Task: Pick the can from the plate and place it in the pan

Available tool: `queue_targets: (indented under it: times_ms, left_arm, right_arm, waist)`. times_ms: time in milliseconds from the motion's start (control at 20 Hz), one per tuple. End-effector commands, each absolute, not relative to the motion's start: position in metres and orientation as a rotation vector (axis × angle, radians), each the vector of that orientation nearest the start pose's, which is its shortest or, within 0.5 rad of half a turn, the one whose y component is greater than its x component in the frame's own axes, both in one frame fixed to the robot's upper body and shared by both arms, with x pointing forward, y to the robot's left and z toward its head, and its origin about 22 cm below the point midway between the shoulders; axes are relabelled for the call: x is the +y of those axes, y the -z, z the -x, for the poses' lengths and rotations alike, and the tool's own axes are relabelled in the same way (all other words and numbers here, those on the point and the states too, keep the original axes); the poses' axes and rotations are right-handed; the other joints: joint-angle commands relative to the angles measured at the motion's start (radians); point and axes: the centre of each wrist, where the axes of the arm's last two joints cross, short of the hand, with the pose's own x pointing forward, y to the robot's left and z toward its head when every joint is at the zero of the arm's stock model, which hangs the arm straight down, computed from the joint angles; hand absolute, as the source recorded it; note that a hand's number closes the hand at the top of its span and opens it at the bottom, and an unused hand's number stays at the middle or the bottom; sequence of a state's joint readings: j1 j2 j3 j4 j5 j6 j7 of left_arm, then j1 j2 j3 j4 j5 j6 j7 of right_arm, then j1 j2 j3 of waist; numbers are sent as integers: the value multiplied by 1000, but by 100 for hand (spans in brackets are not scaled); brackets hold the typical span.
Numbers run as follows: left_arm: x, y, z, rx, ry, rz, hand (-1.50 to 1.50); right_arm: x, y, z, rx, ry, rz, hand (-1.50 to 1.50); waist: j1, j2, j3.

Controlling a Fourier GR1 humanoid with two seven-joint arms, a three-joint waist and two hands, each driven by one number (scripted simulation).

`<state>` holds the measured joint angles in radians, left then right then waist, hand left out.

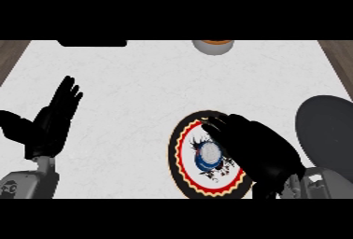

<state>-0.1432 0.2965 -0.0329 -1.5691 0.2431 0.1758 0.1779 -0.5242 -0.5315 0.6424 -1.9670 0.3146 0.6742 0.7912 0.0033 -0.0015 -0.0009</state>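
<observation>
A round plate [185, 161] with a red, black and cream rim lies on the white counter, low and right of centre. On it stands the can [208, 154], seen from above with a pale lid and blue side. My right hand [258, 149] hovers over the plate's right half, fingers stretched out past the can's right side and partly hiding it. The dark grey pan [328, 130] sits at the right edge, beside that hand. My left hand [50, 123] rests open at the left, fingers pointing up.
A small bowl [214, 46] with an orange inside stands at the counter's far edge. A black object [92, 43] lies at the far left edge. Wooden floor shows past both side edges of the counter [138, 88].
</observation>
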Motion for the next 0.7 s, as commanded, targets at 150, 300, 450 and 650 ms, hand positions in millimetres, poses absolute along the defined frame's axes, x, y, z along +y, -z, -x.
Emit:
queue_targets:
  times_ms: [150, 300, 450, 650]
  left_arm:
    - [267, -64, -282, -1531, -47, -112, 0]
    - [262, -55, -283, -1512, -33, -104, 0]
    - [274, -52, -271, -1510, -36, -99, 0]
    - [266, -52, -277, -1520, -40, -100, 0]
  right_arm:
    - [-111, -170, -219, -1069, -1773, 709, -150]
    - [-108, -168, -209, -1114, -1764, 667, -150]
    - [-87, -167, -222, -1115, -1775, 656, -150]
    - [-82, -150, -229, -1027, -1785, 684, -150]
  waist:
    - [-3, 0, 0]
    - [-5, 0, 1]
    - [1, 0, 0]
    - [-1, 1, 0]
